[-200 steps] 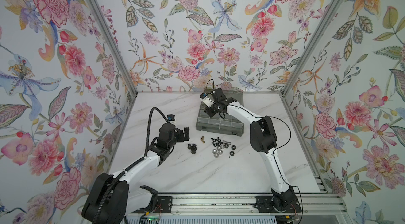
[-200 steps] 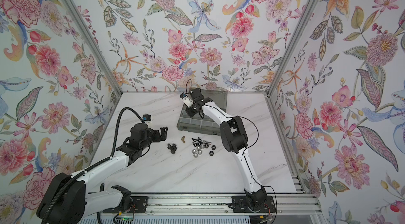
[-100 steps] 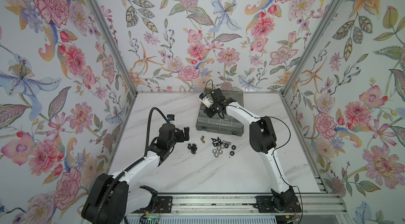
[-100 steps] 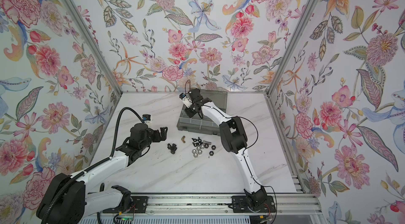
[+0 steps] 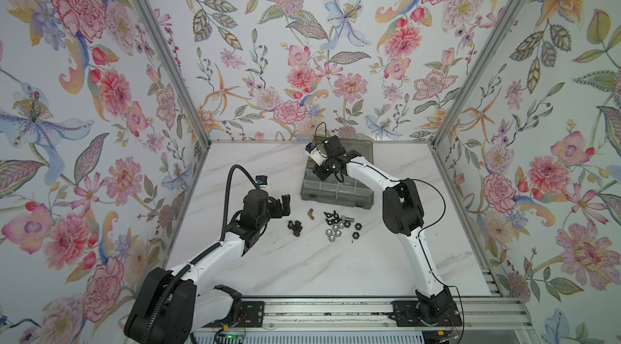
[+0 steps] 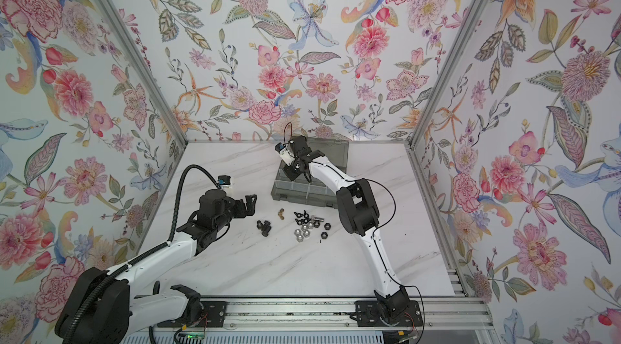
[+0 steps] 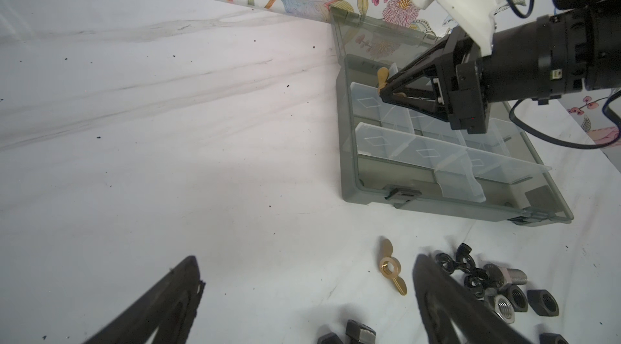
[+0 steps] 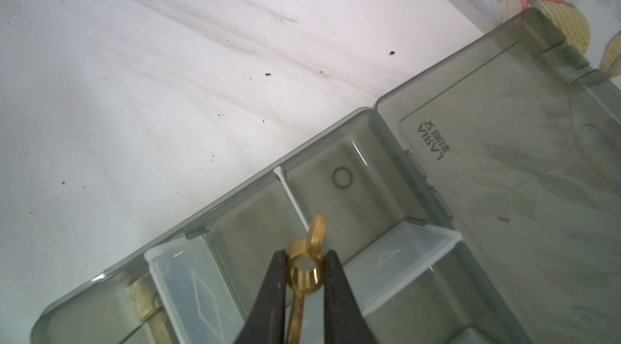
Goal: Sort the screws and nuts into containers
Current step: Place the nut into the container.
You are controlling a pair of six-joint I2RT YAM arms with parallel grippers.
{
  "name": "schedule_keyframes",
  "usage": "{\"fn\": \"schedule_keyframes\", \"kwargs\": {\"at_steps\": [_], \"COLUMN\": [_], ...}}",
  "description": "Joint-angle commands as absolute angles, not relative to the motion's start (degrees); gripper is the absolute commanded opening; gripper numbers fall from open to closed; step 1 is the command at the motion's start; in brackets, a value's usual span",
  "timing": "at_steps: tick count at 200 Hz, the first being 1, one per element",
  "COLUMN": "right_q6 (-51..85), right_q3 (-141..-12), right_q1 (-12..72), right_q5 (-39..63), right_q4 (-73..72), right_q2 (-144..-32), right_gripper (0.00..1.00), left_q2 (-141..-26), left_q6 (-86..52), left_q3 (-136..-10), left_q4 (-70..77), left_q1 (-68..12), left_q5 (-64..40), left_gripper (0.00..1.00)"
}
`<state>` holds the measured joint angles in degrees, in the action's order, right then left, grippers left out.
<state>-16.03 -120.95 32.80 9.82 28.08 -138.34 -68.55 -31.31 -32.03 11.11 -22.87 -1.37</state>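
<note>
Over marble surface [image 5: 302, 258], clamped brass wing nut [image 8: 317, 228] in right claw [image 8: 305, 256] above containers [image 7: 416, 160], one wing half-hidden; held left claw [image 7: 306, 258] apart.

Brass wing nut [image 8: 304, 268] seemingly over compartment [image 8: 339, 197]

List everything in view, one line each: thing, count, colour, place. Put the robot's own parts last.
organiser box: one, smoky grey, back of the table, lid open
table: one, white marble, under everything
held wing nut: one, brass, over the box
loose wing nut: one, brass, on the table before the box
black bolts: two or three, black, beside the left gripper
silver bolt: one, silver, in the pile before the box
nuts: several, silver and black, same pile
left gripper: one, black, open above the table
right gripper: one, black, shut on the held wing nut
</note>
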Motion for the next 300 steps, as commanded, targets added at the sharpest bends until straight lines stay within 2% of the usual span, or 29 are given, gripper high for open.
{"fn": "schedule_keyframes", "kwargs": {"at_steps": [1,89,195,212,244,300], "right_q6": [-16.2,-16.4,-17.9,-17.8,-17.7,-17.9], "right_q3": [-121.1,-119.9,-117.8,-117.5,-117.4,-116.4], "right_q1": [32.5,33.0,33.5,33.6,33.7,34.0], "right_q5": [10.2,10.2,10.3,10.2,9.5,8.2], "right_q4": [28.5,28.5,28.5,28.4,28.5,28.4], "right_q2": [-138.9,-138.9,-137.1,-137.3,-137.3,-132.8], "right_gripper": [0.02,0.07,0.09,0.12,0.31,0.39], "left_q2": [-68.3,-67.9,-67.6,-67.7,-67.8,-67.8], "left_q6": [-31.0,-31.3,-31.0,-31.0,-31.0,-31.1], "left_q3": [-33.6,-33.3,-33.0,-32.9,-32.8,-32.9], "left_q4": [10.7,10.7,10.3,10.3,10.3,10.3], "left_q1": [-22.5,-22.5,-22.5,-22.5,-22.5,-22.5], "left_q5": [-2.2,-2.4,-2.0,-2.1,-2.1,-2.0], "left_gripper": [0.99,0.99,0.99,0.99,0.99,0.99]}}
